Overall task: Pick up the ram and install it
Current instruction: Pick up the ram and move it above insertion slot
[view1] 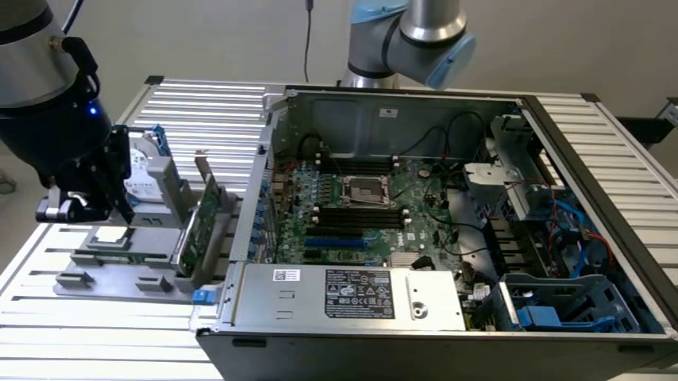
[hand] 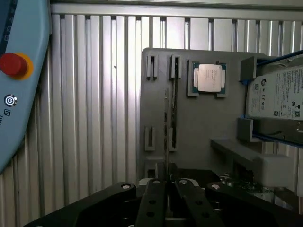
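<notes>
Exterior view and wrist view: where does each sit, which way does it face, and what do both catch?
Exterior view: raised, off the arm, looking down into the open computer case on the slatted table; the arm and its gripper over the grey tray show at the exterior view's left.
Wrist view: on the wrist, looking down past the gripper onto the tray, where the ram stands on edge.
Shared: gripper, tray, processor chip, hard drive.

Partly beyond the wrist view's edge: claw [hand: 166,182] and hard drive [hand: 279,94].
</notes>
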